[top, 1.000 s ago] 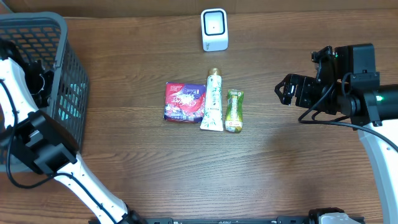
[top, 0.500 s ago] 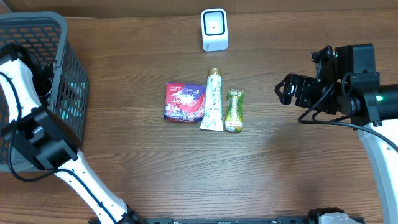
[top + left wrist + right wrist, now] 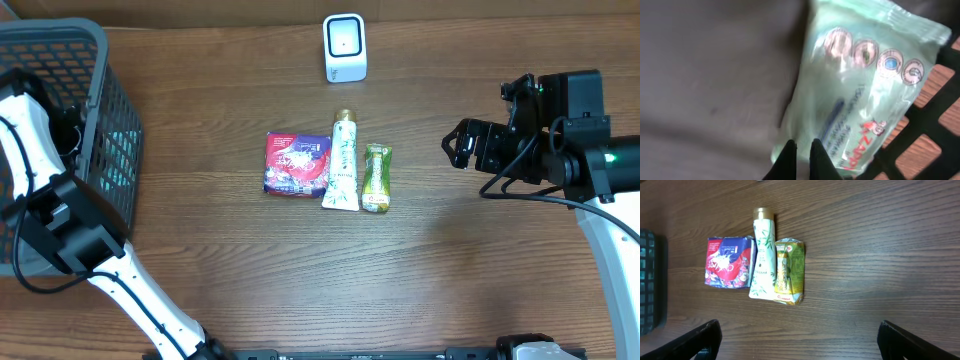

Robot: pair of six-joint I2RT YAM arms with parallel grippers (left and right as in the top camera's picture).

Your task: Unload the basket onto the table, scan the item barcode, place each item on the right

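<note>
In the left wrist view a pale green plastic packet (image 3: 860,85) with red lettering lies inside the grey mesh basket (image 3: 105,130). My left gripper (image 3: 802,146) is down in the basket, its two dark fingers shut above the packet's lower edge. From overhead, only the left arm (image 3: 30,120) reaching over the basket rim shows. A white scanner (image 3: 345,47) stands at the far middle of the table. My right gripper (image 3: 462,145) hovers at the right, open and holding nothing, and its fingers (image 3: 702,336) stand wide apart in the right wrist view.
Three items lie side by side mid-table: a red and purple packet (image 3: 296,163), a white tube (image 3: 342,163) and a green sachet (image 3: 377,178). The basket's black grid (image 3: 935,107) runs beside the packet.
My left gripper has closed from partly open to shut above the green packet, and the left arm shifted slightly over the basket. The right arm has not moved.
</note>
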